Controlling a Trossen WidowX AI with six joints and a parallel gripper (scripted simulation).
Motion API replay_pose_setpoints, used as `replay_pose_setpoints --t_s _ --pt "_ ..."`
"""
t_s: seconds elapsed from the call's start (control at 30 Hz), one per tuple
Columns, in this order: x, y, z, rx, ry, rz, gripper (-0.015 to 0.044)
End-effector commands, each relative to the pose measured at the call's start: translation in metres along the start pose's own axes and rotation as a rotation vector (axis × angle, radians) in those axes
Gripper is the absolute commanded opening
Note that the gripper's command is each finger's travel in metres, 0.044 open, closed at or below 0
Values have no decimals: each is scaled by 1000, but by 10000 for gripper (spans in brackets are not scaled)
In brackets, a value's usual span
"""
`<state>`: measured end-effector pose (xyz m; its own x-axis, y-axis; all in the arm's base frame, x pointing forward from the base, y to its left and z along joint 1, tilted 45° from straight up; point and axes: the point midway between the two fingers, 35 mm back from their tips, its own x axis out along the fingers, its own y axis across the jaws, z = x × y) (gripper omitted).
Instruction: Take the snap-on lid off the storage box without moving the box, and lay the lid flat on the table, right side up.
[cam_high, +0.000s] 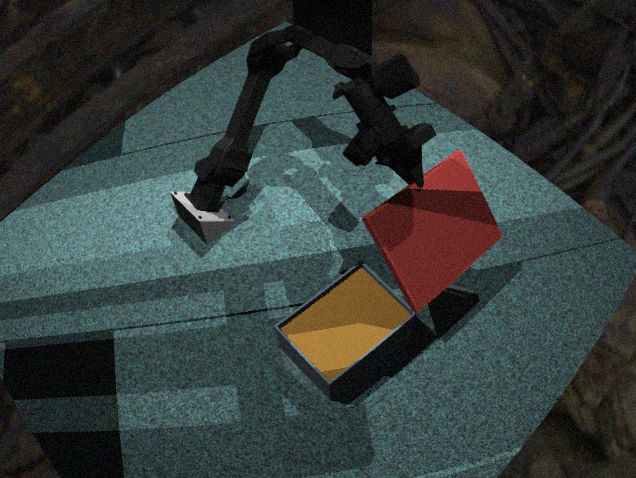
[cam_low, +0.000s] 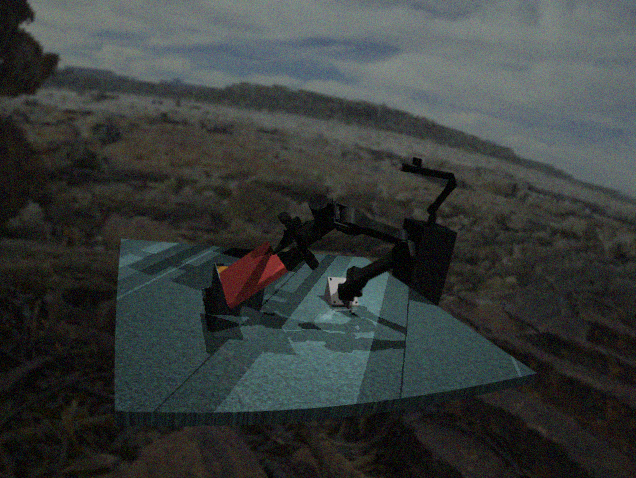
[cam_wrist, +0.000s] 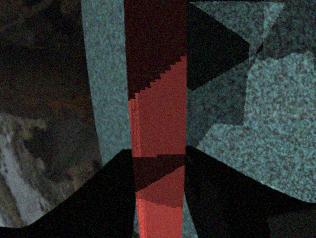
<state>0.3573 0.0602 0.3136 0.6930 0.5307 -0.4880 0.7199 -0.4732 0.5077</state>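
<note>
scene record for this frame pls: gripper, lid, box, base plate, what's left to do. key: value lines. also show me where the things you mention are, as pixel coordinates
gripper: shut on the lid's edge (cam_high: 417, 182) (cam_low: 277, 252) (cam_wrist: 159, 152)
lid: red (cam_high: 442, 231) (cam_low: 251, 274) (cam_wrist: 160, 130), off the box, tilted, held up
box: dark walls, orange-yellow interior (cam_high: 349, 328), uncovered
base plate: pale, under the arm's foot (cam_high: 218, 217) (cam_low: 333, 285)
left_to_do: lay lid flat on the table, right side up; release
</note>
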Motion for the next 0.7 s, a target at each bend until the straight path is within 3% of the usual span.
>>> replay_pose_setpoints --t_s 0.0,0.67 --pt "-3 2 -9 -1 -2 12 0" --pt "-8 -1 -49 0 0 14 0"
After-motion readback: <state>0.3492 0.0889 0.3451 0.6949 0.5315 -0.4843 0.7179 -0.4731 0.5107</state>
